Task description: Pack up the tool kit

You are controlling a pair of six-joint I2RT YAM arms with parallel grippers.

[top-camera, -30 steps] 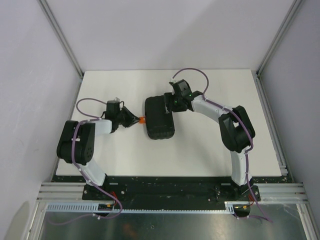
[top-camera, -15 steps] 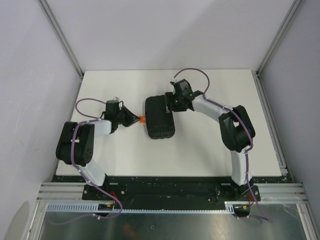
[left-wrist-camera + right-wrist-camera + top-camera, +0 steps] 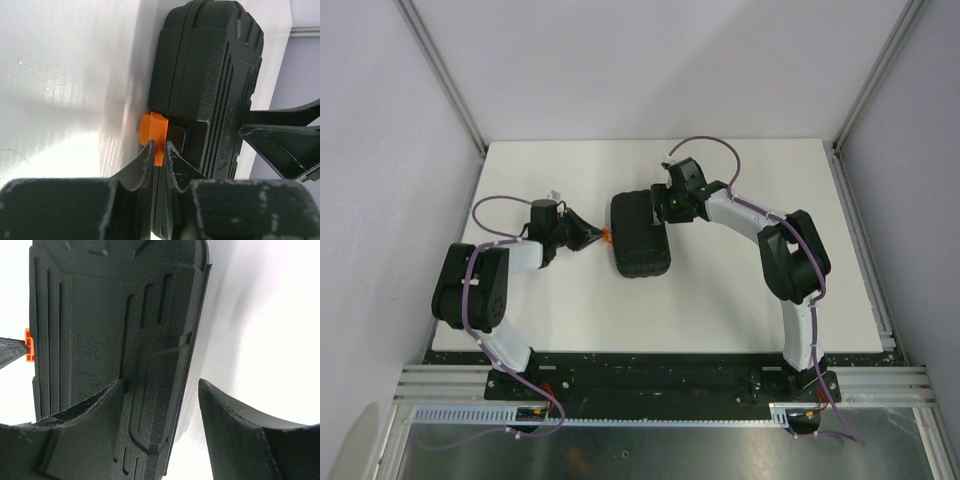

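Observation:
The tool kit's black case [image 3: 640, 236] lies closed in the middle of the white table, its ribbed lid filling the right wrist view [image 3: 100, 315]. Its small orange latch [image 3: 152, 129] sticks out of the left side [image 3: 606, 237]. My left gripper [image 3: 159, 152] is shut on that latch, pinching it between both fingertips [image 3: 595, 238]. My right gripper [image 3: 160, 382] is open at the case's far right corner [image 3: 665, 206]. One finger [image 3: 85, 415] lies over the lid and the other [image 3: 235, 430] hangs beyond the edge above the table. No hand tools show.
The white table [image 3: 750, 300] is walled by pale panels and metal posts on three sides. The left gripper's fingertip [image 3: 10, 352] shows by the latch [image 3: 29, 345] in the right wrist view. Both arm bases sit on the black rail [image 3: 660, 385] at the near edge.
My left gripper has closed a little further on the orange latch and edged slightly toward the case. The right gripper and the case have barely moved.

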